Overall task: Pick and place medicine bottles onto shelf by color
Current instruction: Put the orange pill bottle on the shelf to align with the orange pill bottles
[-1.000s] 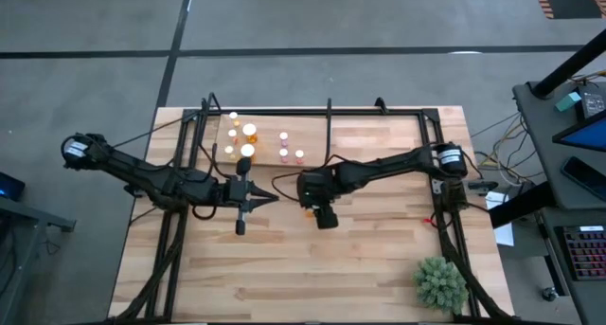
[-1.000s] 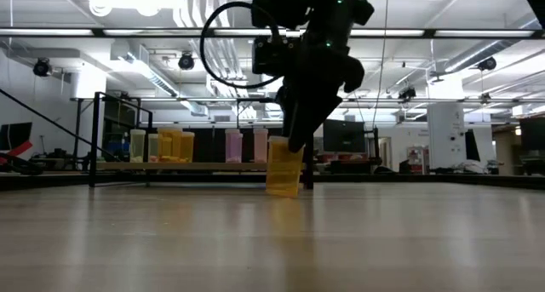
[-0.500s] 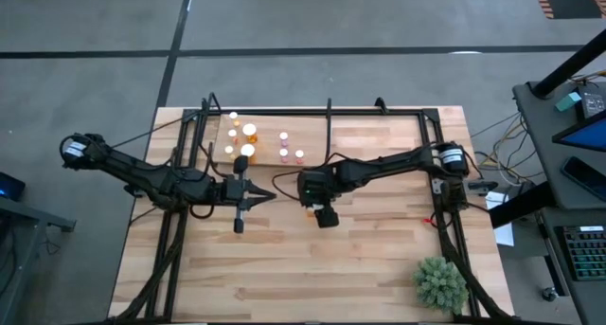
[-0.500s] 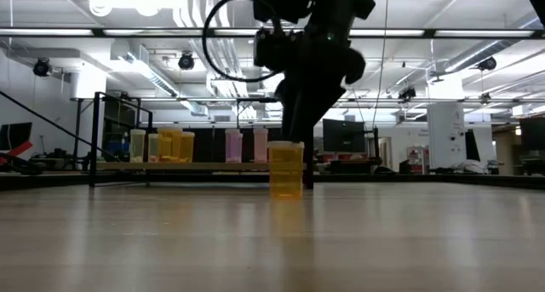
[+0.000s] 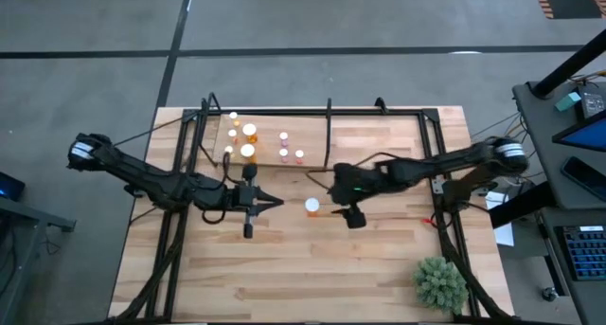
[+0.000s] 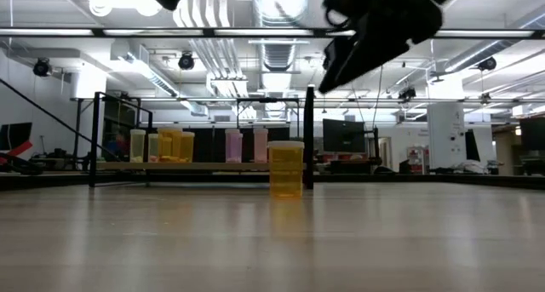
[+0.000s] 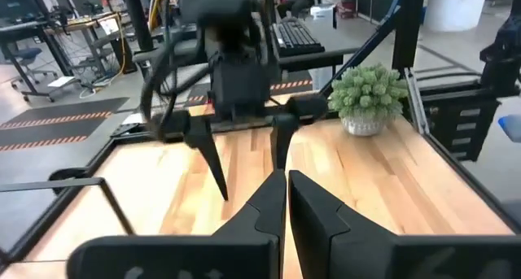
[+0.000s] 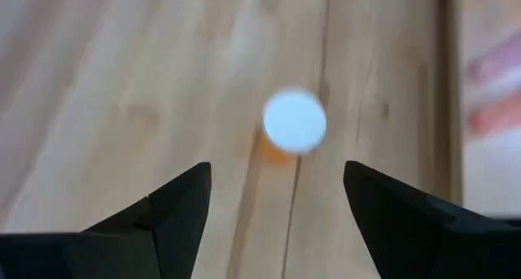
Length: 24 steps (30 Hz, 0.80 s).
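Observation:
An orange medicine bottle (image 5: 311,206) with a white cap stands upright on its base on the tabletop, also seen in the low view (image 6: 286,168) and from above in the right wrist view (image 8: 295,120). My right gripper (image 5: 333,209) hovers open just right of it and above it (image 8: 277,169), touching nothing. My left gripper (image 5: 275,203) is shut and empty, left of the bottle, pointing at it (image 7: 285,189). The shelf (image 5: 265,126) at the far left-centre carries several orange and pink bottles (image 6: 179,146) standing on it.
A green spiky plant (image 5: 440,282) stands at the table's near right corner. A black frame (image 5: 329,117) runs along the far edge and down both sides. Bare wood lies between the bottle and the near edge.
My right gripper has let go of the orange bottle, then risen and drawn back toward the table's right edge. The bottle, tilted in the fingers a second ago, now stands upright and free on the table. My left gripper has crept slightly toward the bottle.

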Each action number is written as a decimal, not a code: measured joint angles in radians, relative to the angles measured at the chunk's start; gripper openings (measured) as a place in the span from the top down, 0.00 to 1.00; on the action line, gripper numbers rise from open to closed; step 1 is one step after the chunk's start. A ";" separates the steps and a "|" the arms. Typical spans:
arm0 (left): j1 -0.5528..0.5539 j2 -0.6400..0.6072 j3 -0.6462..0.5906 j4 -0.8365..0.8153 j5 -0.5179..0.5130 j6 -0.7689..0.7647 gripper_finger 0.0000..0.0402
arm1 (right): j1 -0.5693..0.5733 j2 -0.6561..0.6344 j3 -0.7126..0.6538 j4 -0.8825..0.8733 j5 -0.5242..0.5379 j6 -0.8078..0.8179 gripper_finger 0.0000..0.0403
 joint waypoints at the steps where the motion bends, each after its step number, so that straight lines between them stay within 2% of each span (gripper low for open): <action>1: 0.000 0.023 -0.002 0.034 0.000 -0.008 1.00 | 0.004 -0.041 -0.054 0.078 -0.001 -0.017 0.33; 4: 0.007 0.116 0.015 0.130 0.000 -0.052 1.00 | 0.007 -0.148 -0.186 0.285 -0.003 -0.065 0.33; 7: 0.020 0.217 0.072 0.083 0.000 -0.122 0.99 | 0.006 -0.248 -0.266 0.418 0.000 -0.109 0.33; 10: 0.049 0.318 0.163 -0.051 0.004 -0.194 0.93 | 0.007 -0.335 -0.299 0.453 -0.003 -0.148 0.33; 13: 0.089 0.426 0.265 -0.230 0.028 -0.235 0.80 | 0.007 -0.406 -0.313 0.445 -0.003 -0.161 0.33; 18: 0.155 0.589 0.424 -0.422 0.109 -0.256 0.54 | 0.007 -0.485 -0.345 0.404 -0.003 -0.170 0.33; 21: 0.185 0.652 0.475 -0.501 0.114 -0.260 0.39 | 0.007 -0.512 -0.360 0.381 -0.002 -0.166 0.33; 24: 0.203 0.682 0.484 -0.507 0.114 -0.254 0.29 | 0.007 -0.532 -0.366 0.375 -0.002 -0.160 0.33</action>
